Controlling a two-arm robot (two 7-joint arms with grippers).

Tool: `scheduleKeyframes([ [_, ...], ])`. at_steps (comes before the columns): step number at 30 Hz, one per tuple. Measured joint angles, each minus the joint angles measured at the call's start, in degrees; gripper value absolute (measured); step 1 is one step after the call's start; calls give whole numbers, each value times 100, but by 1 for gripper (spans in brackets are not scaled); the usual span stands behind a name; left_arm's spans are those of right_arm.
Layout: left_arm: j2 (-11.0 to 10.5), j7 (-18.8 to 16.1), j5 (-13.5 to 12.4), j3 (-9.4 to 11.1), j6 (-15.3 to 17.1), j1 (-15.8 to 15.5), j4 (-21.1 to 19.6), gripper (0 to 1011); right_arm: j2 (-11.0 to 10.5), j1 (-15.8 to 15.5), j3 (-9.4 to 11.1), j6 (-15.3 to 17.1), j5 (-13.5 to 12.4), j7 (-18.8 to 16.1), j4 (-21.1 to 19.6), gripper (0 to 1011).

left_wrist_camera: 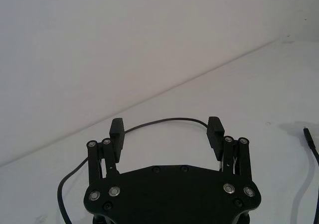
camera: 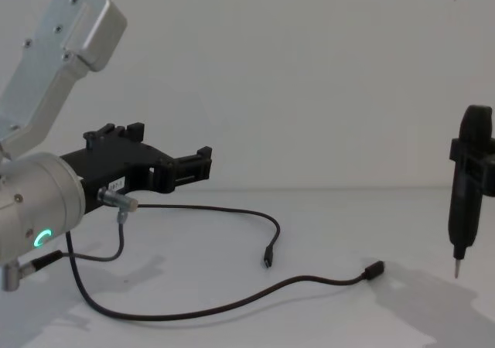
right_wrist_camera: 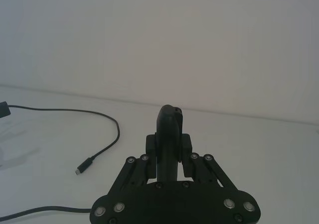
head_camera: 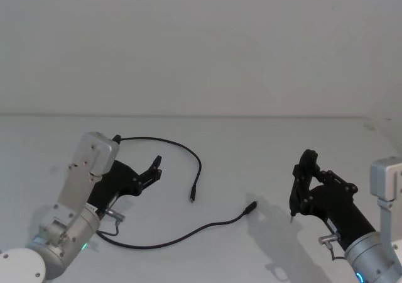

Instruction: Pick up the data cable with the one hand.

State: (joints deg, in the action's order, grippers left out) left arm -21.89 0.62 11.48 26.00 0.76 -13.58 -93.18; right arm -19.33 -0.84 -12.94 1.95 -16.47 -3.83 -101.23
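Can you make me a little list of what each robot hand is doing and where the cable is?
Left gripper: black, two-fingered, open, holding nothing; above the table, inside the cable's curve.
Right gripper: black, shut on a slim black pen-like tool with its metal tip pointing down.
Data cable: long thin black cord lying curved on the white table, with a small plug at each end lying free.
Picked up: not yet.
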Motion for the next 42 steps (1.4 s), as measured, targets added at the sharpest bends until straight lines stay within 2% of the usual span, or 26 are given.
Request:
scheduleKeyframes([
  [34,0,15,1,3,8,-3,1,1001,0,0,0,0,0,0,0,279],
  [42,-81,329,71,38,76,-68,-26,1001,0,0,0,0,0,0,0,279],
])
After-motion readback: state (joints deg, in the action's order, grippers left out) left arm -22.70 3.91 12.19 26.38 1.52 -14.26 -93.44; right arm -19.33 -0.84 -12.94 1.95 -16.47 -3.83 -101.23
